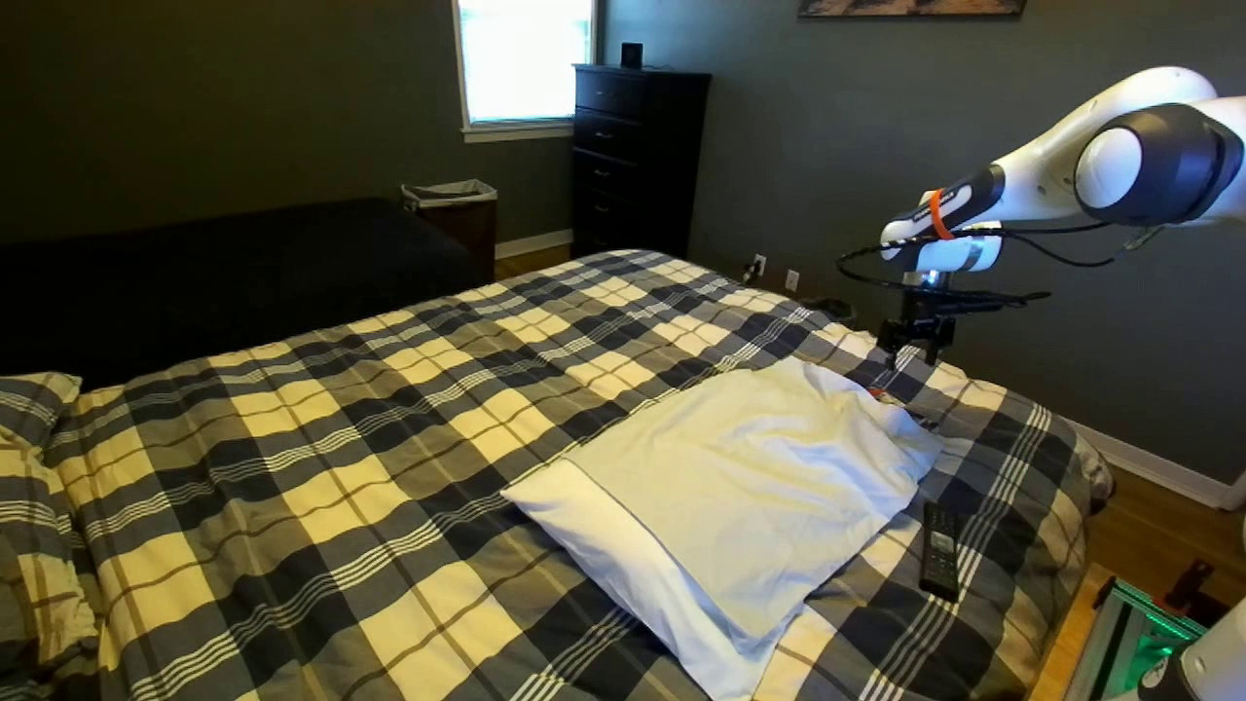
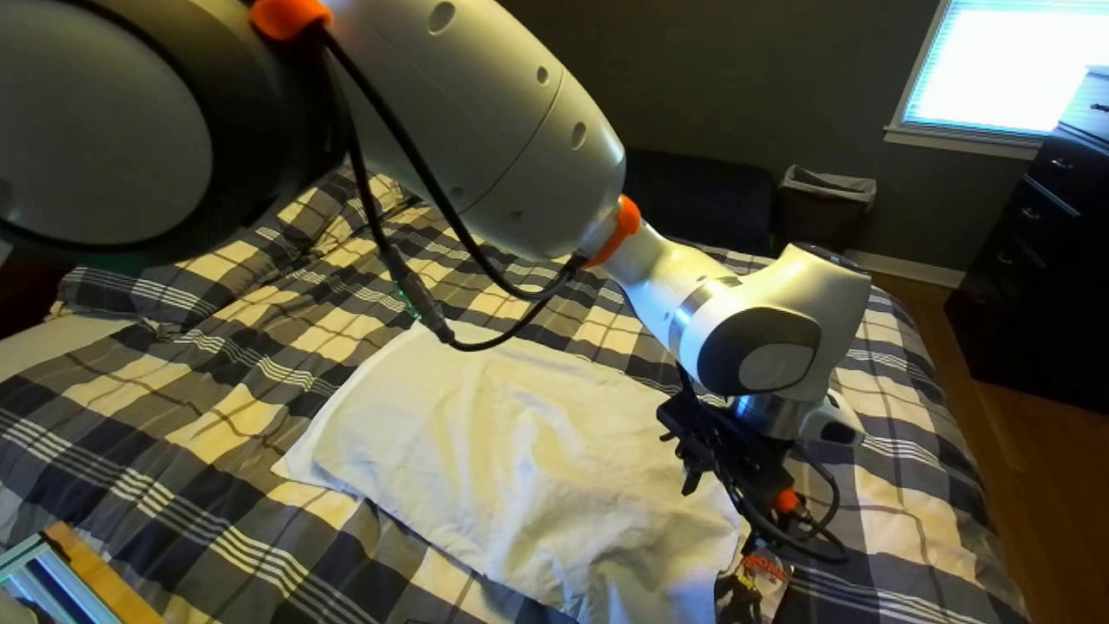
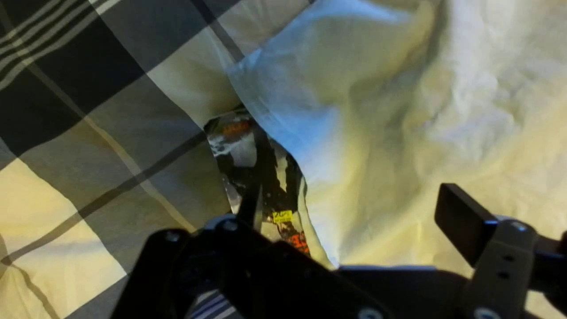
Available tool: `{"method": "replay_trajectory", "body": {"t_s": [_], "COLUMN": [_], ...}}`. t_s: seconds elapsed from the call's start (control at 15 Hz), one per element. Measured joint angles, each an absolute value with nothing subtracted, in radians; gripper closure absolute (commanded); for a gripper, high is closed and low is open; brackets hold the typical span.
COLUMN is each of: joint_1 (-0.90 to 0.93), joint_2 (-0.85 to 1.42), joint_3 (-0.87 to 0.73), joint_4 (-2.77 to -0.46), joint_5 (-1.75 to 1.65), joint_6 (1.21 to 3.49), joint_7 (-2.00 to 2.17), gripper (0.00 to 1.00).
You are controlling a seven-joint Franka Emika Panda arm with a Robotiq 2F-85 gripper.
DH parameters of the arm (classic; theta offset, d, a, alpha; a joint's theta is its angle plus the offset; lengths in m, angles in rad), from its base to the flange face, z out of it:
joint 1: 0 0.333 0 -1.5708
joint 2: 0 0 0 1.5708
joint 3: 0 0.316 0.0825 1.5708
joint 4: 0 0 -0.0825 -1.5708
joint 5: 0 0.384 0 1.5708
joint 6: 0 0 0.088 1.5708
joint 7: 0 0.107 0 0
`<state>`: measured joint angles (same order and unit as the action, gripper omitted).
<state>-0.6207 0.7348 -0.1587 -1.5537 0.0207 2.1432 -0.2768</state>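
My gripper (image 1: 912,358) is open and empty, pointing down above the edge of a white pillow or folded cloth (image 1: 759,477). The white cloth lies on a plaid bedspread (image 1: 389,506) and also shows in an exterior view (image 2: 520,459) and in the wrist view (image 3: 398,110). A flat dark item with a printed cover (image 3: 283,186), with red print and a yellow label, is partly covered by the cloth's edge. It also shows in an exterior view (image 2: 752,589). In the wrist view the spread fingers (image 3: 352,206) frame the cloth; the left finger overlaps the printed item. The gripper appears apart from both.
A black remote (image 1: 940,550) lies on the bedspread beside the cloth. Plaid pillows (image 1: 39,487) are at the bed's far end. A dark dresser (image 1: 638,161) and a lined hamper (image 1: 450,195) stand beyond the bed. A cable (image 2: 485,277) hangs from the arm.
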Motion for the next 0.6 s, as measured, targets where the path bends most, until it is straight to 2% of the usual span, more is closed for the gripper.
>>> {"method": "replay_trajectory", "body": {"t_s": [0.6], "joint_1": [-0.618], "joint_2": [0.741], "joint_3": [-0.189], "joint_4": [-1.689], "joint_5": [-0.065], "joint_6": [2.142], "joint_7": [-0.42], "gripper": [0.0]}}
